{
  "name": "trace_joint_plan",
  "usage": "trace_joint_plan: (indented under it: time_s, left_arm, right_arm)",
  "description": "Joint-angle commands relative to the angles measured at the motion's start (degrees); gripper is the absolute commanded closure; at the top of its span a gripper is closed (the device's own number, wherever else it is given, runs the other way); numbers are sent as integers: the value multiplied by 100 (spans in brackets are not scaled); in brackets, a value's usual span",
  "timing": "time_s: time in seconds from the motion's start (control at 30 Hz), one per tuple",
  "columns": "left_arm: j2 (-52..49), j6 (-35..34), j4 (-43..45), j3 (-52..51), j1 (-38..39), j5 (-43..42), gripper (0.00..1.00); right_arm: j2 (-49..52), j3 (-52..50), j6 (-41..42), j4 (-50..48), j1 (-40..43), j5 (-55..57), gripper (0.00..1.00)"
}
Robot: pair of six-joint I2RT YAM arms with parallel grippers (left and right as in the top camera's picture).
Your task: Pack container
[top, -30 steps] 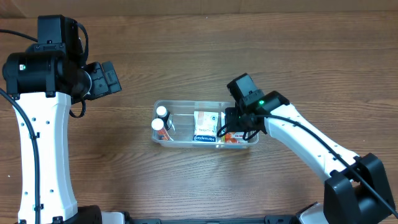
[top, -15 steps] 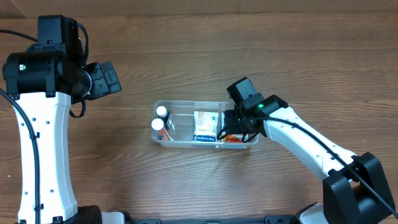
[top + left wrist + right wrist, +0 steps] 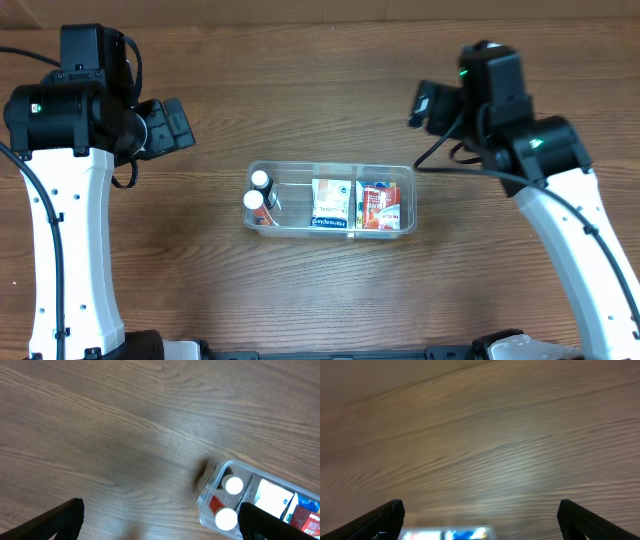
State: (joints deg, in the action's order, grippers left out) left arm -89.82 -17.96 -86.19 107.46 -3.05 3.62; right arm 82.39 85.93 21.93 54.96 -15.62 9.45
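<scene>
On the counter (image 3: pixel 320 300) the container (image 3: pixel 296 205) holds the rear bottle (image 3: pixel 260 179) and front bottle (image 3: pixel 254 200) at its left end and the left box (image 3: pixel 333 203) beside the right box (image 3: pixel 378 205) in its right half, with the left gripper (image 3: pixel 176 125) and right gripper (image 3: pixel 425 104) well apart from it, behind to either side.

- You'll find the container (image 3: pixel 293 200) near the middle of the desk (image 3: pixel 300 290). It sits flat, with its long side running left to right in the overhead view.
- It's a clear, shallow, rectangular plastic tub with rounded corners and a rim. The top is open, and the wood grain shows through its floor.
- At its left end you can see two small white-capped bottles (image 3: pixel 253 199) standing upright, close together.
- A white-and-blue box (image 3: pixel 333 203) lies around its middle. A red box (image 3: pixel 378 205) lies just beside that one, filling the right end.
</scene>
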Motion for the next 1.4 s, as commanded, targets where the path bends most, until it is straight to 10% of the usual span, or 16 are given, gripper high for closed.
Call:
trace_joint_plan:
  time_s: [0.0, 0.43, 0.9, 1.37]
  left_arm:
    - [-24, 490, 348, 59, -28, -118, 0]
    - [603, 1150, 782, -671, 13, -457, 0]
    - [5554, 850, 2024, -4865, 11, -514, 0]
    - [5652, 785, 1849, -4887, 11, -511, 0]
  right_arm:
    - [55, 35, -240, -105, 560, 79, 0]
    - [-529, -612, 240, 354, 1270, -199, 0]
    - [-3816, -3609, 365, 205, -127, 153, 0]
    - [-3589, -3611, 363, 348, -127, -11, 0]
